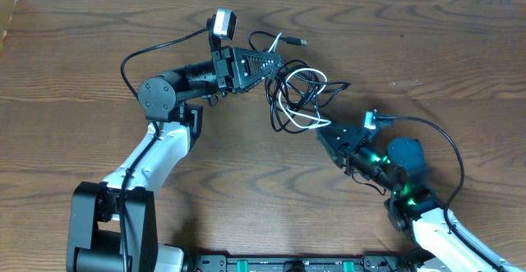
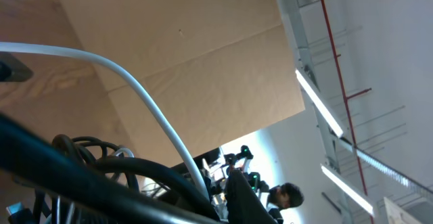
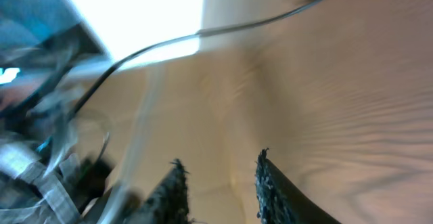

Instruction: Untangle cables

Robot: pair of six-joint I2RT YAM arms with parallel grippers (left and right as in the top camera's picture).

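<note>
The cables (image 1: 297,99) hang from my left gripper as one loose tangle of thin black and white loops above the middle of the table, and a black end with a small plug (image 1: 302,40) trails up and to the right. My left gripper (image 1: 278,65) reaches in from the left and is shut on the cables at the tangle's upper left. In the left wrist view a white cable (image 2: 149,109) and black cables (image 2: 101,163) run down to the left gripper (image 2: 226,183). My right gripper (image 1: 322,132) is at the tangle's lower right edge. The right gripper (image 3: 218,166) stands open with only table between its fingers. A blurred white cable (image 3: 139,149) passes just left of it.
The wooden table (image 1: 411,42) shows bare wood on all sides of the tangle. A thick black arm cable (image 1: 140,54) loops at the left arm, and another (image 1: 444,140) arcs over the right arm's base. The table's far edge runs along the top.
</note>
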